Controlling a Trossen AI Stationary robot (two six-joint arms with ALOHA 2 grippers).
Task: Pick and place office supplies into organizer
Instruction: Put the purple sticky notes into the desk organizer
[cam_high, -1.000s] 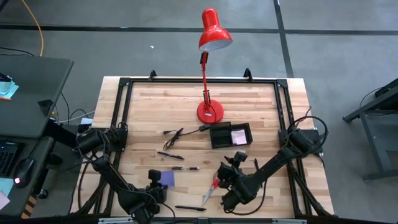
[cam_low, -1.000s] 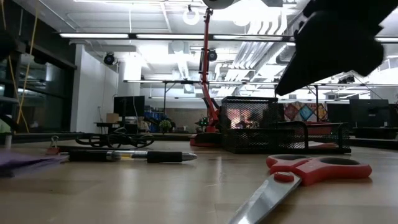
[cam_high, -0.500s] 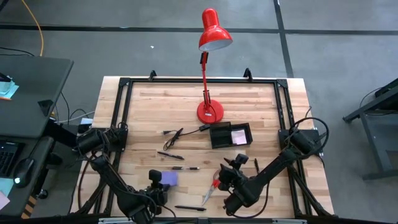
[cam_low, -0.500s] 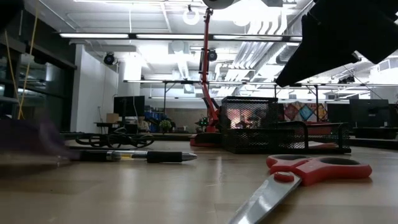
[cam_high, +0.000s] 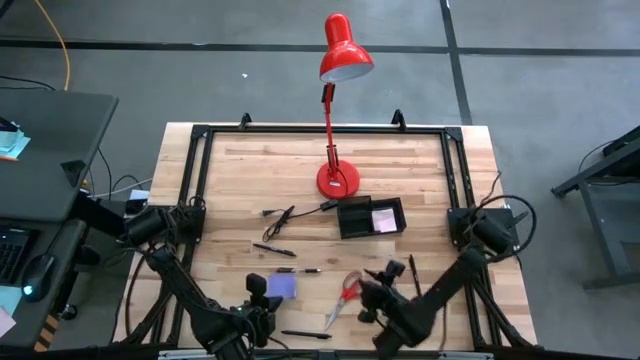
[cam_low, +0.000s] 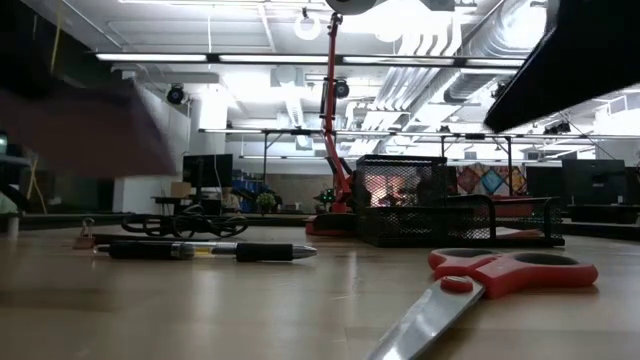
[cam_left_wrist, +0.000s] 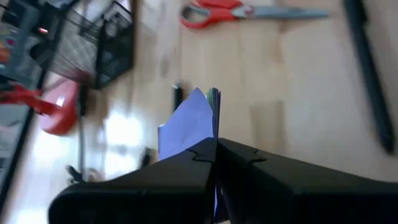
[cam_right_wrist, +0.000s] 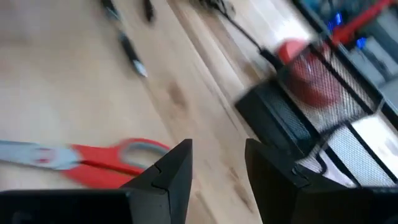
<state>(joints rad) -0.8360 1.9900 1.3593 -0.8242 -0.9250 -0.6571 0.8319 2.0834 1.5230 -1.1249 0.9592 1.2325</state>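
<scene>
Two grippers work near the front edge: left gripper (cam_left_wrist: 214, 146) clamps the purple sticky-note pad (cam_left_wrist: 189, 121), seemingly lifted; right gripper (cam_right_wrist: 217, 165) hangs parted beside the scissors (cam_right_wrist: 81, 158).

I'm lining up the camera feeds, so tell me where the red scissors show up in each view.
High view: the red scissors lie on the table's near middle, between both arms.
Low view: lower right foreground, handles right, blades pointing toward the camera.
Left wrist view: top edge, beyond the purple pad.
Right wrist view: lower left, beside the gripper's fingers.
Shared landmark: the black organizer, beyond the scissors.
</scene>
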